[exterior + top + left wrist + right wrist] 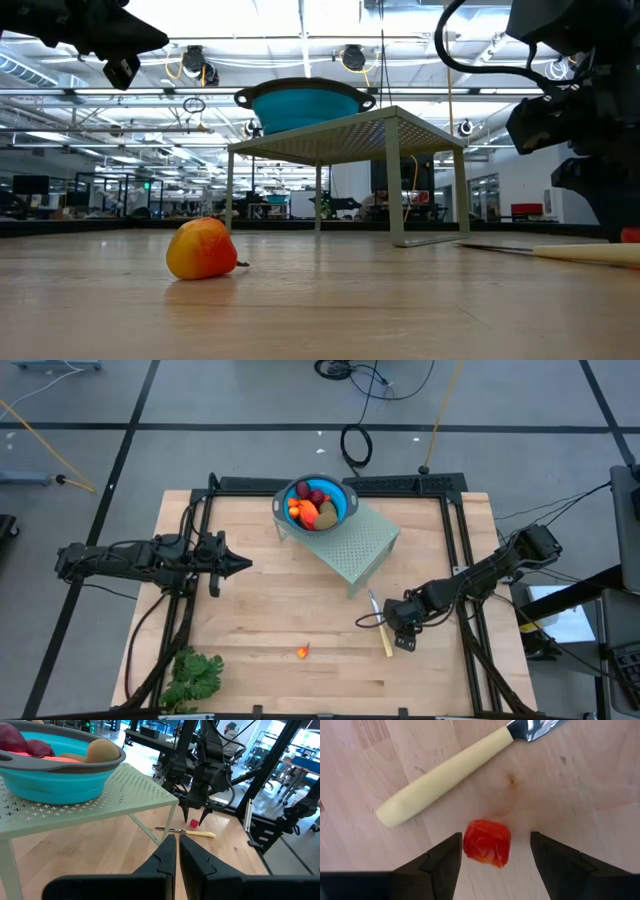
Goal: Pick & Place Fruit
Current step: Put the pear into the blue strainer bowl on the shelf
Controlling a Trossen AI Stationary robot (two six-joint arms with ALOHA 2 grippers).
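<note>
While our left gripper [243, 565] just hangs over the left side of the bench [270, 620] with its fingers [167, 857] closed on nothing, we've got the right gripper [495, 852] down near the right edge, fingers [445, 857] open either side of a small red piece [487, 843] without touching it. That piece sits on the wood just beside the yellow-handled knife [445, 775]. Most of the fruit [315, 507] is piled in the blue bowl [342, 495] on the green perforated stand [365, 540]. We also see one orange-red bit [303, 652] lying alone near the front, and a leafy green bunch [195, 677] at the near left corner.
</note>
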